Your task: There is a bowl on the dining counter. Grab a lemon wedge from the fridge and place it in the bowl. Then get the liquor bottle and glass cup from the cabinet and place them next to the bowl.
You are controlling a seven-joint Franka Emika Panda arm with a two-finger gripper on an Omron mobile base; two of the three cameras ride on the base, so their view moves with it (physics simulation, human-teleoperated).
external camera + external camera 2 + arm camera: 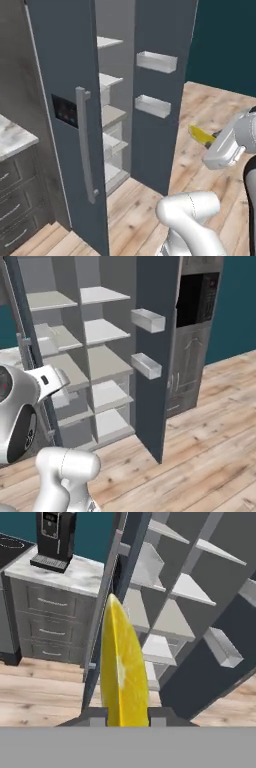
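Note:
A yellow lemon wedge [124, 667] stands upright between my two dark fingertips, with my gripper [125, 716] shut on it. From the left base view the lemon wedge [200, 134] sticks out of my gripper [211, 141], out over the floor to the right of the fridge. The fridge [95, 356] stands open, its grey shelves [102, 331] bare. Its right door [160, 100] carries two clear bins [156, 61]. The bowl, liquor bottle, glass cup and cabinet are out of view.
The fridge's left door [65, 100] with a long handle [85, 145] swings out toward me. A marble counter with drawers [15, 145] is on the left, holding a black coffee machine [52, 537]. A built-in oven stack [197, 306] stands right of the fridge. Wooden floor [210, 431] lies open on the right.

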